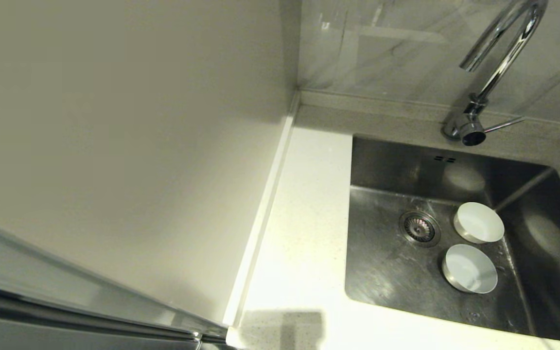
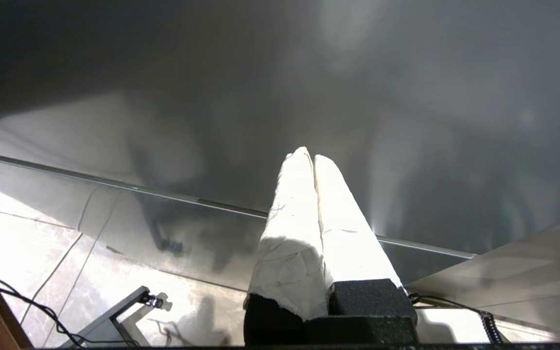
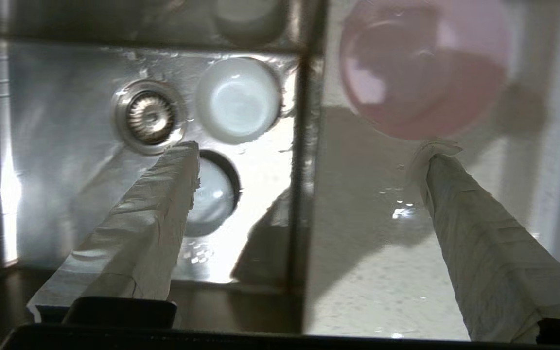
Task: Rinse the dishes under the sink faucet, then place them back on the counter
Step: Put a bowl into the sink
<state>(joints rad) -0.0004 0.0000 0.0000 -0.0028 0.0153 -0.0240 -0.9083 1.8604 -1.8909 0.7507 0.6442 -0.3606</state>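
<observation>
Two white bowls sit on the floor of the sink, both just beside the drain on the side away from the wall corner; the far bowl lies nearer the faucet, the near bowl closer to the front rim, and the two are almost touching; both stand upright, their open sides facing up

The pink bowl rests on the counter to the right of the sink, only its edge showing in the head view at the right border; water drops glint on the counter near it

The right gripper hangs above the sink's right rim with its fingers spread wide and nothing between them; one finger is over the basin near the drain and partly covers the near bowl, the other is over the counter with its tip just at the pink bowl's edge; whether it touches cannot be told

The left gripper is away from the sink, pointing at a grey panel above a tiled floor; its fingers are pressed together, empty
</observation>
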